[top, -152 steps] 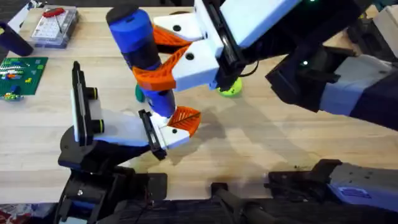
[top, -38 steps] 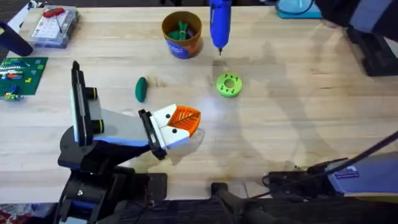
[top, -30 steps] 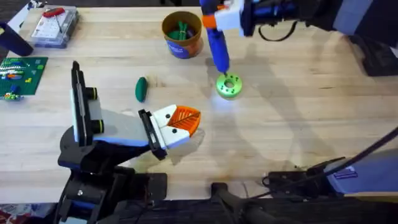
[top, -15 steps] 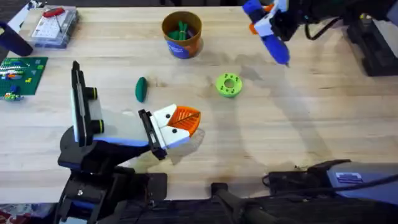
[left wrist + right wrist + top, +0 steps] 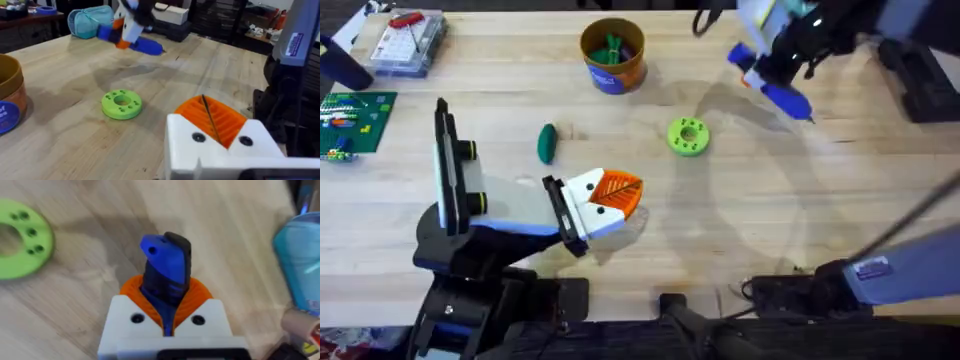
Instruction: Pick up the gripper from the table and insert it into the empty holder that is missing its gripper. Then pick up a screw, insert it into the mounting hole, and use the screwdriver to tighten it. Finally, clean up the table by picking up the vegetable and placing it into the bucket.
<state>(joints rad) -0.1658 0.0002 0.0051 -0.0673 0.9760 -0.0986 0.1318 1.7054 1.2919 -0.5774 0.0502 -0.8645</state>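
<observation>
Your right gripper [image 5: 167, 311] has its jaws clenched on the screwdriver [image 5: 772, 80], carried above the far right of the desk [image 5: 740, 220]. The orange finger [image 5: 618, 191] looks seated in the holder [image 5: 592, 205] on your left arm; those jaws are shut. Judging by this, you are between screw work and cleanup: set the screwdriver down, then reach for the vegetable [image 5: 547, 142], lying left of the green disc [image 5: 687, 136], near the bucket [image 5: 612, 56]. Pale wood; cluttered room beyond.
</observation>
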